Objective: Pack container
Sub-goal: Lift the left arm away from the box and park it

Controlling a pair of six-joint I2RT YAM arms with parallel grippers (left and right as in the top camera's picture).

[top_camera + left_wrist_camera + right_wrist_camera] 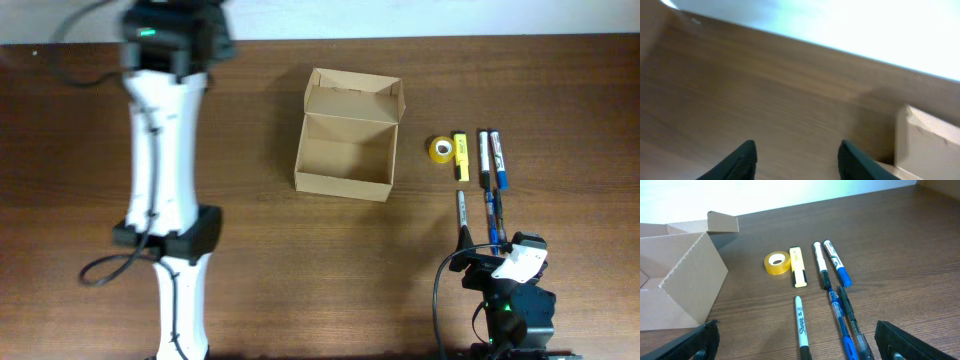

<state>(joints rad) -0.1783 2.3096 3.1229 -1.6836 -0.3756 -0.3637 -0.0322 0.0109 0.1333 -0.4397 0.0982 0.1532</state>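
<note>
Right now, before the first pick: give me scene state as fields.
container: flap lid open, inside empty
right of container: yellow tape roll, yellow highlighter, black-capped marker, blue-capped marker, Sharpie, two pens
left gripper: open, over the table, beside container
right gripper: open, facing Sharpie and pens, holding nothing

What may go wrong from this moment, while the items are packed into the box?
The pens and markers lie tightly side by side, so the open right end effector may grab two at once or scatter their neighbours. The container looks light and nothing holds it, so an item hitting its wall may push it away.
</note>
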